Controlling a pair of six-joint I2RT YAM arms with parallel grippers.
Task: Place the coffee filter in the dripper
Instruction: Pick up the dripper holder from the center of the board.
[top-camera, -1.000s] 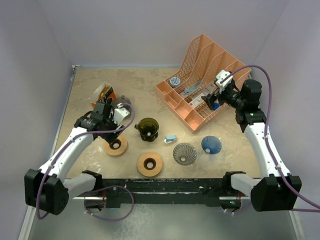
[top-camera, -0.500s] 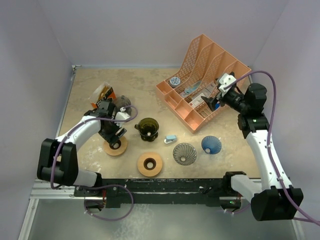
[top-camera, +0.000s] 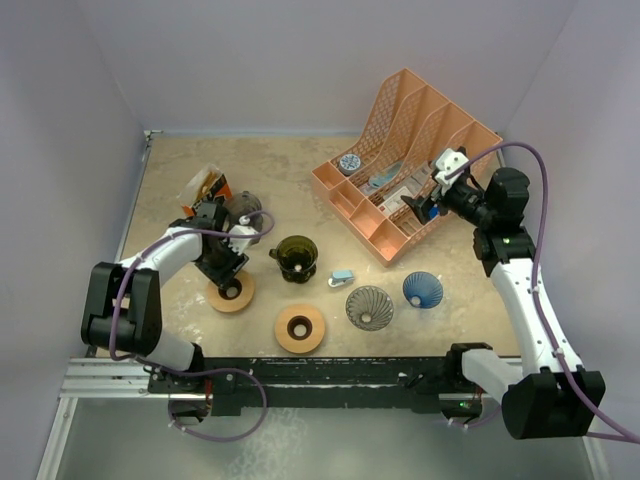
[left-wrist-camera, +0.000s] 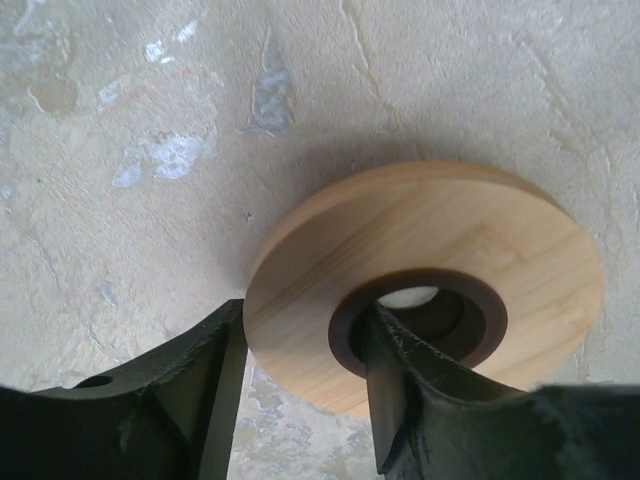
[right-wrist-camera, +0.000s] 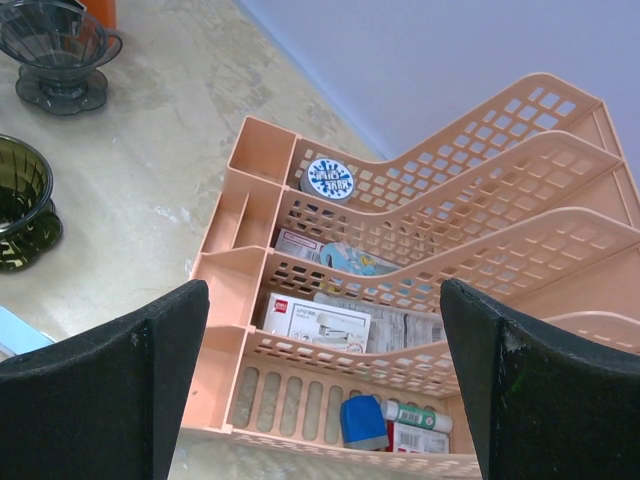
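Left gripper (left-wrist-camera: 300, 335) is grasping the wooden ring (left-wrist-camera: 450, 225) off-centre: one finger is on the outer edge and the other is down the centre hole against the dark liner. How firm the pinch is, I can't tell. Main risk is that a one-sided bite on a flat disc lets it pivot or slip out on lift, and then it drops or skids across the table (top-camera: 180, 170). If it swings, it clips the dark dripper (top-camera: 245, 208) just above it in the top view or the green dripper (top-camera: 295, 257) to its right, and both look light enough to tip. Bigger worry is that no loose coffee filter shows in any view. The brown packet (top-camera: 205, 185) at upper left may hold them, can't confirm. The ring isn't the task's thing, so this grab looks like prep at best. Right gripper (right-wrist-camera: 325, 400) is fully released and holds nothing. It points at the peach organizer (right-wrist-camera: 330, 250) at upper right, and reaching in risks snagging a finger on the lattice dividers or the small boxes inside. Other clutter is a second wooden ring (top-camera: 299, 328) at lower centre, a small light-blue item (top-camera: 342, 277), a ribbed clear dripper (top-camera: 368, 307) and a blue dripper (top-camera: 422, 289). With four drippers out, picking the wrong one is a risk too.
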